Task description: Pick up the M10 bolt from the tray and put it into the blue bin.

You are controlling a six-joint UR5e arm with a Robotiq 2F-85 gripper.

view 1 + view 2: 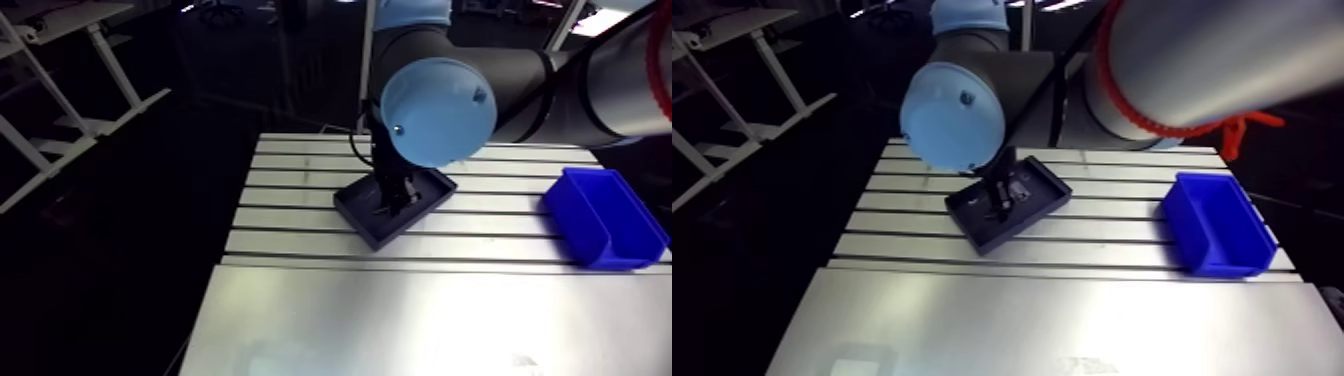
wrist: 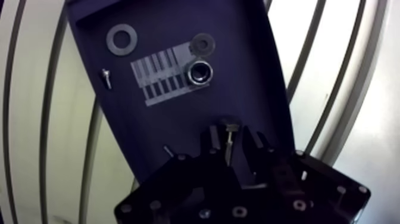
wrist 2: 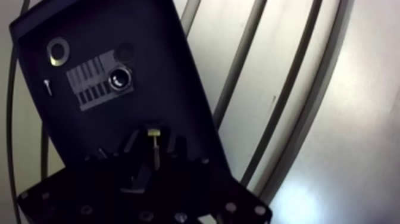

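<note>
Table point(image 1: 420, 320): slotted surface, carrying both bin and tray.
Blue bin point(image 1: 600, 215): sitting by one side edge of the table, well apart from the tray.
Tray point(image 2: 250, 89): lying mid-table, skewed across the slots.
Gripper point(image 2: 234, 134): hanging low over the tray, jaws parted, straddling the bolt, gripping nothing.
Bolt point(image 2: 228, 143): lying flat between the fingers, near one end of the tray.
Handling: I am judging it stiff, dense, smooth and prone to rolling, so I am favouring a pinch across the shank.
</note>
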